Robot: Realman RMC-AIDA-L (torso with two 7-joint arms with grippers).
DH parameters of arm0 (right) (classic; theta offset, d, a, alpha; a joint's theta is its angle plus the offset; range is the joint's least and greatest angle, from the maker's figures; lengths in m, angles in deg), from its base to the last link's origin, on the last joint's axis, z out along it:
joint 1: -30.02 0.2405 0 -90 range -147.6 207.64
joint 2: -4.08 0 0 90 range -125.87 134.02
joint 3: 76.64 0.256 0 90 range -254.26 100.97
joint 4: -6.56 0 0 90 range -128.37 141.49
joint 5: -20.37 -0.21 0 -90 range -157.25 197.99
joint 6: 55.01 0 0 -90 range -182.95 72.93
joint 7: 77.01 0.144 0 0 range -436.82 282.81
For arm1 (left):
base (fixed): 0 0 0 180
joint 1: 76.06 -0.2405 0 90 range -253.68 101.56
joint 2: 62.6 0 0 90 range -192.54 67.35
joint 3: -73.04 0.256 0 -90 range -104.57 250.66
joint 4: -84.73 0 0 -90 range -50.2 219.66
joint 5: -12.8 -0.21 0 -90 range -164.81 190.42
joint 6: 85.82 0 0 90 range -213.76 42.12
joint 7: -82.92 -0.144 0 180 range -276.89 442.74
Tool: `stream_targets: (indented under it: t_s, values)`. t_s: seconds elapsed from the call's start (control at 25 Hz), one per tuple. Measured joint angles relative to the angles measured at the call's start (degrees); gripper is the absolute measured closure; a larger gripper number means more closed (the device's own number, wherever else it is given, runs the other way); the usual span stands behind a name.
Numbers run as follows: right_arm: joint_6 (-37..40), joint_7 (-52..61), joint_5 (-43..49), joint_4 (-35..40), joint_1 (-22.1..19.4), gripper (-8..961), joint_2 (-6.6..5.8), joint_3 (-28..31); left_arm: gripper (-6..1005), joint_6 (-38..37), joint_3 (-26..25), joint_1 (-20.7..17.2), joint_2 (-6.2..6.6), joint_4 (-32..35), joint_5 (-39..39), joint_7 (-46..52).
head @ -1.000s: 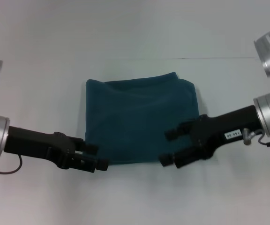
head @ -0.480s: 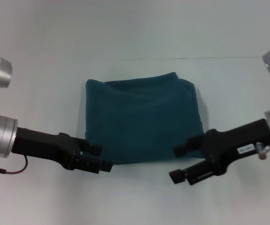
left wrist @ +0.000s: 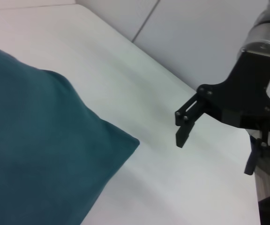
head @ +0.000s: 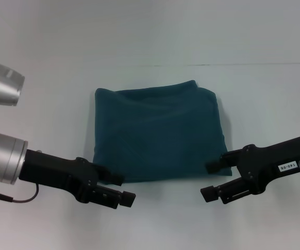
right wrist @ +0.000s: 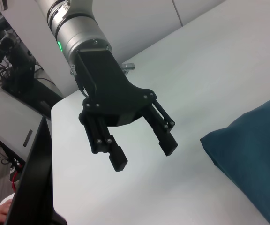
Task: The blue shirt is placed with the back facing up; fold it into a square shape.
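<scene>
The blue shirt lies on the white surface in front of me, folded down to a compact, roughly square block with its plain side up and no sleeve or hem sticking out that I can see. My left gripper hangs just off the near left corner of the block, its fingers parted and holding nothing; both tips are well above the cloth. My right gripper hangs off the near right corner, its fingers likewise spread and empty, well above the fabric. So the shirt lies ahead of both sets of fingers and between them, inward of each, its near edge running across from one to the other, and neither arm is plainly closer. I judge the folding essentially done; any remaining move would be a small tidy of that near edge.
</scene>
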Motion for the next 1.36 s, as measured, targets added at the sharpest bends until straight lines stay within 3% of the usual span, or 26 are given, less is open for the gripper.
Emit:
stream_targets:
  t_s: [0.72,1.36]
  values:
    - [-0.97,-0.12,0.12,0.04,-0.12,39,0.03,0.06,228,-1.05,0.06,0.01,-0.45,0.23,0.21,-0.35]
    - [-2.08,-0.26,0.12,0.14,0.25,38,0.01,-0.04,235,0.41,0.03,-0.35,-1.20,0.64,0.22,-6.68]
